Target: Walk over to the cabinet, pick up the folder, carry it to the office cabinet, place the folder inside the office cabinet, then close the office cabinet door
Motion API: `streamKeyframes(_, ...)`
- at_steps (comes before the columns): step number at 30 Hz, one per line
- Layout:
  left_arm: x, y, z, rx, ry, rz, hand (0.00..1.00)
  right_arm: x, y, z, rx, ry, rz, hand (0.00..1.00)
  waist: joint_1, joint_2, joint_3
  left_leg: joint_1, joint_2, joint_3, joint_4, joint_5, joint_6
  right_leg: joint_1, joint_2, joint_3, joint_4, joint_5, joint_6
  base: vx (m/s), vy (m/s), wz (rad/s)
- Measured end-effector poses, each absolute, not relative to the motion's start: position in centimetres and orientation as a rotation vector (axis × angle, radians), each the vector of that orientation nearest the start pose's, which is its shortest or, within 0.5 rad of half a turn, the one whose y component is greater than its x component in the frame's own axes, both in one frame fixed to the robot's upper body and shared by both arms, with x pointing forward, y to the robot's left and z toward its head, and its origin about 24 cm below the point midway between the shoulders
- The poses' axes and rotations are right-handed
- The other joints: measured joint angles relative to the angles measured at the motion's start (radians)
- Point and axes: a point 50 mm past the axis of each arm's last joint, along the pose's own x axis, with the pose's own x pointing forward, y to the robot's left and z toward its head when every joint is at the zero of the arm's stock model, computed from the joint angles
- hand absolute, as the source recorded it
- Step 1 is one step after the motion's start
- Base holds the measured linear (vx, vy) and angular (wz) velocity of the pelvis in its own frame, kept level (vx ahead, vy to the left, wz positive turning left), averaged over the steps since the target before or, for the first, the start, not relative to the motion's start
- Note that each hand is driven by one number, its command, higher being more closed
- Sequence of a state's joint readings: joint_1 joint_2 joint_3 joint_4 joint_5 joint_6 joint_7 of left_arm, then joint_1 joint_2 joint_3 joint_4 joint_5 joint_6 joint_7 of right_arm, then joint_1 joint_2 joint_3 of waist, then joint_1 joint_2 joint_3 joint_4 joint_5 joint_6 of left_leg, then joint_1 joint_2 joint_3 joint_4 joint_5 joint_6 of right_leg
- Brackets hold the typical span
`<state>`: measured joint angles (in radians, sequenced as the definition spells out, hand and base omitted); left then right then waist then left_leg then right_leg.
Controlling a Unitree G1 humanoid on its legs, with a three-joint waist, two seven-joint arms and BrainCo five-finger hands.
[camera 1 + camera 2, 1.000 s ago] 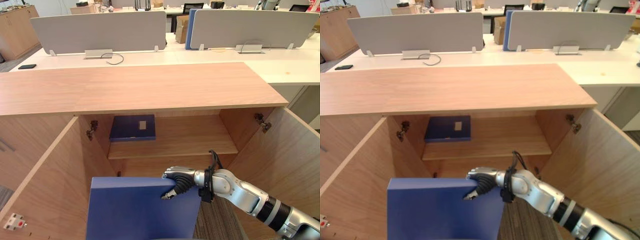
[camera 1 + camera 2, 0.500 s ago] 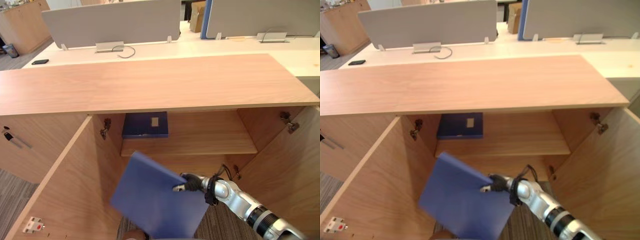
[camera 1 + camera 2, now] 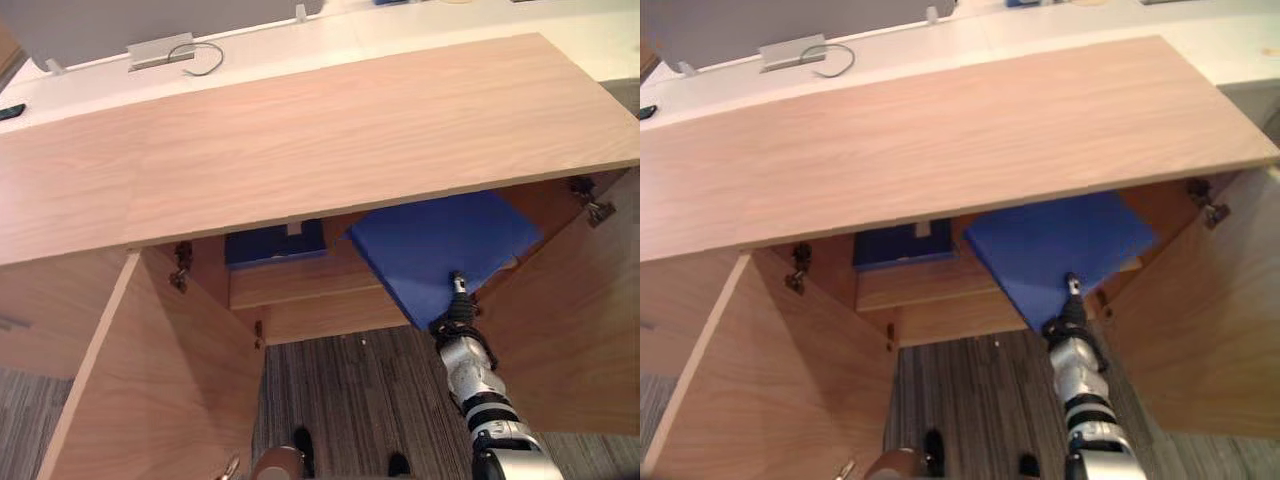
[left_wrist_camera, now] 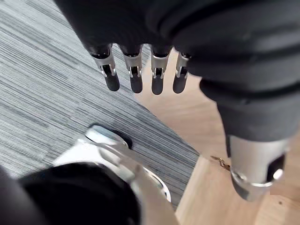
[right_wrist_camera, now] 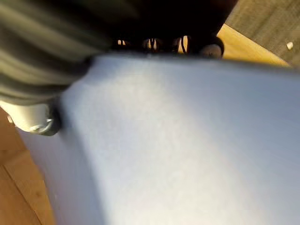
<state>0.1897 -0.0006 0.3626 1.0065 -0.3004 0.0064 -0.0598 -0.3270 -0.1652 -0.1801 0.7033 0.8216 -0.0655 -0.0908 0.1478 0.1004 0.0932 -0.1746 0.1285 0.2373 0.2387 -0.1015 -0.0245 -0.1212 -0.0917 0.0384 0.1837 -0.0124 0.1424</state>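
Note:
A blue folder (image 3: 440, 245) tilts in the right half of the open office cabinet (image 3: 300, 140), its far part tucked under the wooden top. My right hand (image 3: 455, 312) grips its near lower edge from below, fingers curled round it. In the right wrist view the folder (image 5: 187, 140) lies close across the palm, with dark fingertips (image 5: 210, 49) hooked over its far edge. A second, darker folder (image 3: 272, 245) lies flat on the shelf (image 3: 300, 285) to the left. My left hand (image 4: 136, 77) hangs over the carpet with straight fingers, holding nothing.
Both cabinet doors stand open: the left door (image 3: 150, 380) and the right door (image 3: 570, 340) flank the opening. Striped grey carpet (image 3: 360, 400) lies in front. A white desk (image 3: 260, 50) with a cable runs behind the cabinet.
The camera has come closer and looks more steeply down. My right hand has moved the folder from in front of the cabinet into the right side of the opening.

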Motion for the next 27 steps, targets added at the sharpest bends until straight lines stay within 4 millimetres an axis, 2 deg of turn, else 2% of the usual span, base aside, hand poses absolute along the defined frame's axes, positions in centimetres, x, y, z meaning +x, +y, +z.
streamKeyframes(1,5.5,19.6,-16.7,-0.48,1.086,0.519,0.0,29.4,-22.5,-1.7,0.753,0.235,-0.42,1.0,-0.001,0.007,0.007,0.002,0.009,-0.003,0.006,-0.005,0.001,-0.018,0.009,-0.005,0.044,0.0,0.0,-0.08,0.003,-0.18)
streamKeyframes(2,6.5,19.4,-16.6,-0.486,1.069,0.507,0.0,30.0,-22.8,-1.0,0.845,0.185,-0.455,1.0,-0.005,0.029,0.045,0.02,0.033,-0.011,0.029,-0.021,0.002,-0.083,0.026,-0.015,0.2,-0.011,0.006,-0.12,-0.021,-0.01)
streamKeyframes(3,7.0,19.1,-16.6,-0.493,1.064,0.506,0.0,30.1,-23.2,-0.6,0.927,0.137,-0.502,1.0,-0.018,0.029,0.071,0.031,0.031,-0.023,0.056,-0.037,0.002,-0.107,0.013,-0.045,0.257,-0.09,-0.024,-0.12,-0.035,0.08)
streamKeyframes(4,7.2,19.1,-16.6,-0.498,1.058,0.511,0.0,30.3,-23.5,-0.3,0.954,0.116,-0.524,1.0,-0.022,0.025,0.084,0.031,0.028,-0.026,0.079,-0.05,0.002,-0.117,0.005,-0.048,0.262,-0.108,-0.031,-0.14,-0.059,0.21)
streamKeyframes(6,7.7,19.8,-16.4,-0.491,1.034,0.537,0.0,30.9,-23.7,0.5,1.003,0.076,-0.559,1.0,-0.024,-0.005,0.11,-0.011,0.004,-0.034,0.172,-0.093,-0.008,-0.164,-0.021,-0.038,0.256,-0.108,-0.039,-0.13,-0.096,0.29)
streamKeyframes(7,8.2,20.3,-16.2,-0.482,1.013,0.546,0.0,31.4,-23.6,1.6,1.047,0.036,-0.557,1.0,-0.038,-0.03,0.13,-0.064,-0.022,-0.06,0.247,-0.119,-0.015,-0.198,-0.048,-0.037,0.253,-0.103,-0.05,-0.13,-0.12,0.6)
streamKeyframes(8,8.8,19.9,-16.1,-0.494,1.0,0.547,0.0,32.1,-24.1,3.0,1.074,-0.019,-0.554,1.0,-0.049,0.004,0.157,-0.111,-0.011,-0.095,0.309,-0.136,-0.023,-0.223,-0.048,-0.065,0.297,-0.124,-0.051,-0.17,-0.131,0.67)
streamKeyframes(10,9.5,19.4,-15.9,-0.539,0.967,0.57,0.0,34.0,-24.4,6.9,1.155,-0.135,-0.526,1.0,-0.048,0.035,0.207,-0.21,0.001,-0.142,0.356,-0.131,-0.038,-0.306,-0.035,-0.096,0.356,-0.141,-0.071,-0.18,-0.14,0.46)
streamKeyframes(13,9.7,19.5,-15.8,-0.566,0.951,0.602,0.0,35.6,-24.8,11.1,1.236,-0.249,-0.503,1.0,-0.044,0.034,0.268,-0.265,0.0,-0.183,0.372,-0.117,-0.052,-0.359,-0.036,-0.128,0.41,-0.161,-0.091,-0.11,-0.152,0.38)
streamKeyframes(15,9.9,19.5,-15.6,-0.582,0.936,0.623,0.0,36.9,-25.6,16.1,1.231,-0.355,-0.459,1.0,-0.039,0.034,0.289,-0.347,-0.009,-0.202,0.377,-0.094,-0.058,-0.445,-0.05,-0.148,0.459,-0.173,-0.104,-0.09,-0.114,0.37)
streamKeyframes(16,10.0,19.4,-15.6,-0.583,0.931,0.623,0.0,37.1,-25.9,17.5,1.229,-0.384,-0.445,1.0,-0.038,0.033,0.304,-0.357,-0.015,-0.206,0.374,-0.087,-0.059,-0.459,-0.055,-0.147,0.469,-0.175,-0.106,-0.07,-0.087,0.3)
streamKeyframes(18,10.6,19.3,-15.4,-0.595,0.9,0.632,0.0,37.8,-26.6,22.5,1.193,-0.477,-0.397,1.0,-0.044,0.036,0.348,-0.411,-0.036,-0.226,0.363,-0.061,-0.066,-0.522,-0.076,-0.156,0.5,-0.181,-0.111,-0.05,-0.05,0.32)
streamKeyframes(20,10.8,19.4,-15.2,-0.595,0.89,0.641,0.0,38.3,-27.4,24.9,1.143,-0.479,-0.411,1.0,-0.049,0.036,0.367,-0.441,-0.051,-0.238,0.354,-0.042,-0.073,-0.555,-0.094,-0.166,0.52,-0.186,-0.114,0.0,-0.019,0.37)
streamKeyframes(22,11.0,19.3,-15.2,-0.588,0.889,0.644,0.0,38.7,-27.6,26.1,1.087,-0.445,-0.428,1.0,-0.049,0.038,0.375,-0.461,-0.061,-0.245,0.352,-0.034,-0.074,-0.578,-0.108,-0.169,0.546,-0.194,-0.115,0.03,0.008,0.29)
streamKeyframes(27,12.1,19.1,-14.6,-0.518,0.872,0.599,0.0,40.1,-26.1,29.6,0.661,-0.348,-0.428,1.0,-0.063,0.045,0.398,-0.533,-0.12,-0.253,0.348,-0.009,-0.07,-0.682,-0.167,-0.154,0.64,-0.233,-0.113,0.01,0.0,0.3)
